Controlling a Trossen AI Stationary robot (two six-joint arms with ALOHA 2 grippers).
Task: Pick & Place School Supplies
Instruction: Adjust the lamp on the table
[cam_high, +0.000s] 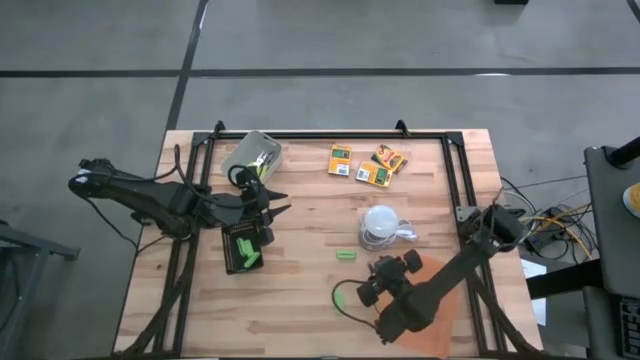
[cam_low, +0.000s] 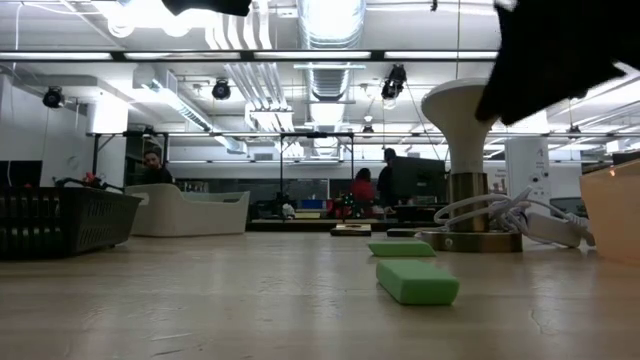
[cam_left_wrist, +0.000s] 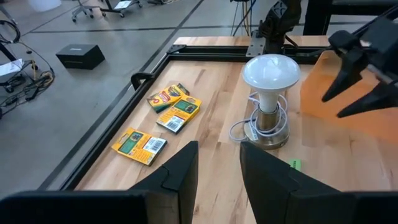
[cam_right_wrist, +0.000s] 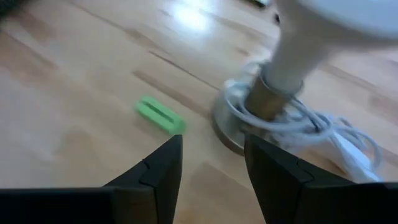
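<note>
Butcher-block table (cam_high: 300, 300) in an open workshop with concrete floor. Right gripper (cam_high: 362, 290), 5 o'clock, jaws parted, empty. Green stick (cam_high: 346, 255) near centre; three orange-yellow boxes (cam_high: 365, 163) at 1 o'clock. Left gripper (cam_high: 272, 206) parted, empty, above black tray (cam_high: 232, 240).

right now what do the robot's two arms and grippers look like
Both arms are dark, nearly black, built of slim jointed segments. The left arm ends in the left gripper, two thin pointed black fingers with flat angular faces. The right arm looks bulkier at the wrist, with rounded black housings; the right gripper has the same blocky black fingers. No markings are visible.
</note>
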